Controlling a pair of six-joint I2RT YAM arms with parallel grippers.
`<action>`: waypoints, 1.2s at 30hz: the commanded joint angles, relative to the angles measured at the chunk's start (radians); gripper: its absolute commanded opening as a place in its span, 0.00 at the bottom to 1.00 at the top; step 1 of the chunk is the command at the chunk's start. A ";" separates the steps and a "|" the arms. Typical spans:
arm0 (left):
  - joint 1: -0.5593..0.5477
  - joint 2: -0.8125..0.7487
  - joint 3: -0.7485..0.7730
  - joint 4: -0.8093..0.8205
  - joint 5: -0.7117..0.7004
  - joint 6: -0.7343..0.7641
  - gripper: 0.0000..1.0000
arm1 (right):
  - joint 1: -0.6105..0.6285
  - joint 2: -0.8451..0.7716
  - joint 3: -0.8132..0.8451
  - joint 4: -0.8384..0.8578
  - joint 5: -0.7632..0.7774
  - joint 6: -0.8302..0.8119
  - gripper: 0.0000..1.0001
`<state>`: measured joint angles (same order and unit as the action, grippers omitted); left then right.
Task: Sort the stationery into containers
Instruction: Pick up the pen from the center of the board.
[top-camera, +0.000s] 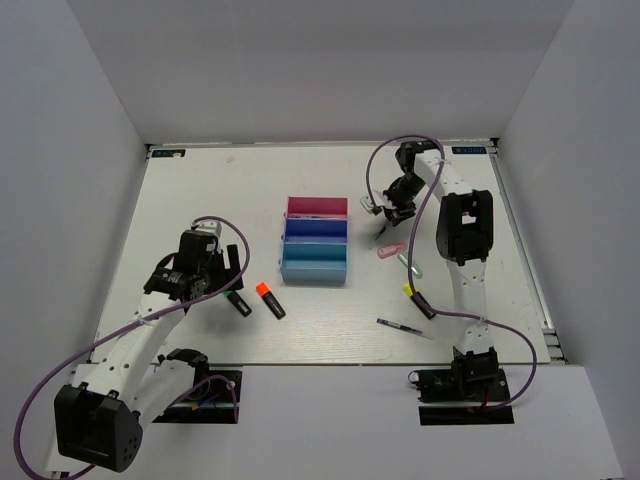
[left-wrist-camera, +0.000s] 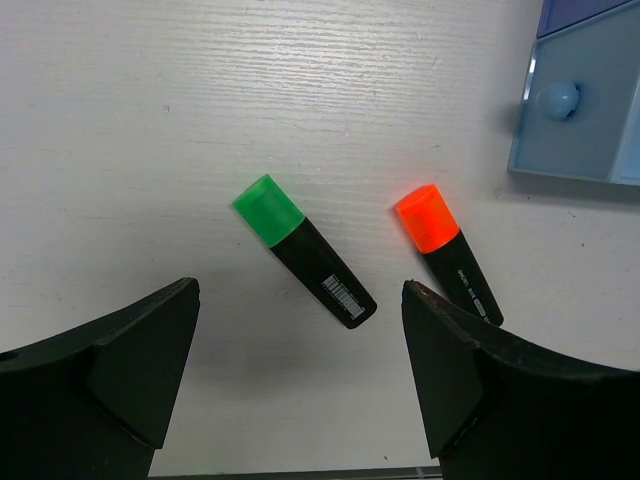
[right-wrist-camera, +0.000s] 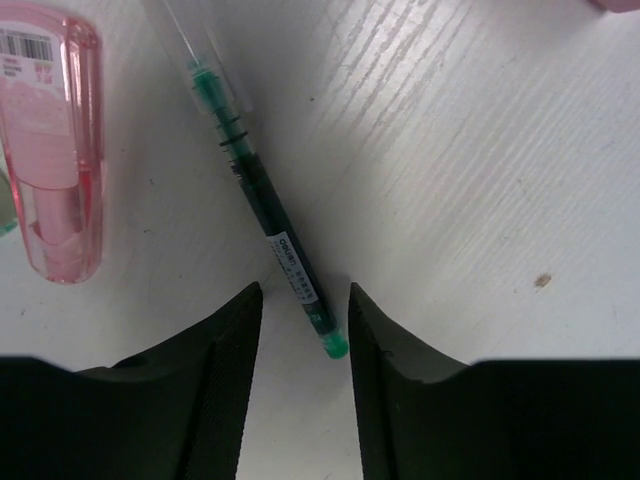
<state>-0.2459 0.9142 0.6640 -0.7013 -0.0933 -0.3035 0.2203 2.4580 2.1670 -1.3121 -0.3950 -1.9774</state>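
- The right pincer (right-wrist-camera: 305, 300) is closest to its wrist camera. Its two dark fingers (right-wrist-camera: 200, 380) stand with only a narrow gap between them, about three times as wide as a pen.
- A slim green pen (right-wrist-camera: 262, 215) lies flat on the white table (right-wrist-camera: 480, 150). Its near end is inside this gap, closer to the finger on the right of the view; I cannot tell if that finger touches it. The rest of the pen runs away from the pincer, slanted toward the other side.
- A pink marker (right-wrist-camera: 55, 150) lies beyond the other finger, apart from the pen.
- The left pincer (left-wrist-camera: 300, 295) is wide open and holds nothing.
- The green-capped highlighter (left-wrist-camera: 305, 250) lies just ahead of this gap, about midway between the fingers, touching neither; its cap points away from the pincer.
- The orange-capped highlighter (left-wrist-camera: 445, 255) lies beside it, with its black end just beside the tip of the finger on the right of the view.
- The light blue tray (left-wrist-camera: 590, 150) is farther ahead on that same side.
- In the top view the pink tray (top-camera: 318, 203), the dark blue tray (top-camera: 315, 228) and the light blue one stand in a row between the two pincers.
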 joint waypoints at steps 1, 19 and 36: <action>0.004 -0.023 -0.006 0.016 -0.006 0.007 0.92 | 0.008 0.078 -0.016 -0.286 0.142 -0.279 0.43; 0.005 -0.037 -0.011 0.022 0.006 0.003 0.92 | 0.017 -0.036 -0.197 -0.202 0.050 -0.074 0.01; 0.005 -0.038 -0.030 0.049 0.055 0.000 0.92 | 0.005 -0.424 -0.549 0.276 -0.091 0.405 0.00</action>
<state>-0.2451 0.8955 0.6426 -0.6712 -0.0631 -0.3042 0.2302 2.1010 1.6363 -1.1465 -0.4587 -1.6855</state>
